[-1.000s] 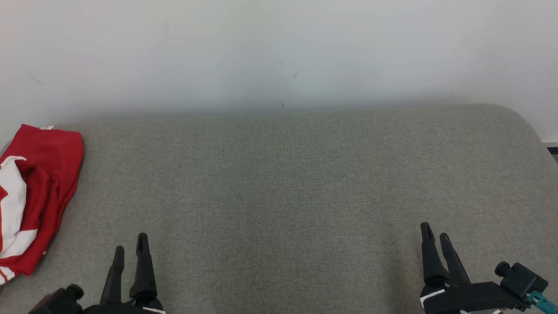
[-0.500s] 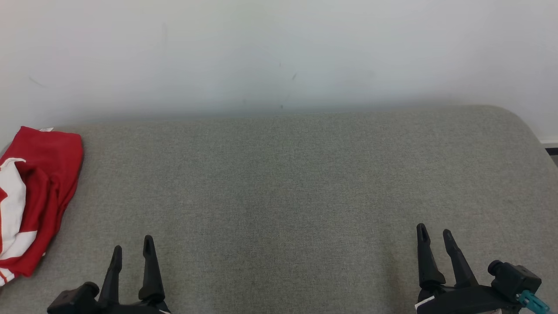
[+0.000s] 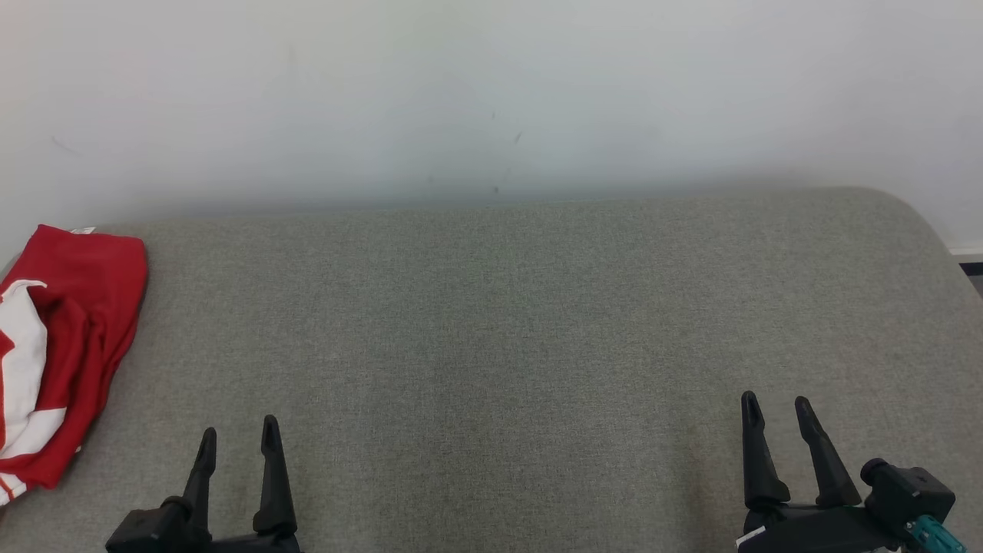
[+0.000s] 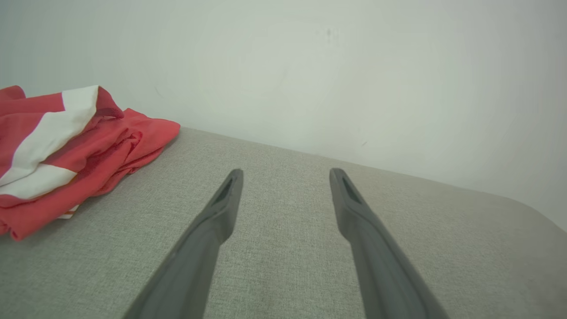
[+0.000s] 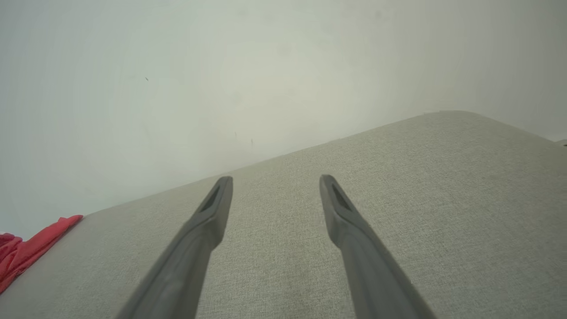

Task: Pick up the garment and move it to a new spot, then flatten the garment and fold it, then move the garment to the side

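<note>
As both arms hover over the table, jaws open and empty, the roughly folded red-and-white cloth garment [image 3: 69, 338] lies at the left. Job looks done.

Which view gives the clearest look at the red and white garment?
The left wrist view: the red and white garment lies close, folds and white bands plain, though cropped at the left edge. The head view shows it from above, also cropped at the left. The right wrist view catches its red corner, lower left.
</note>
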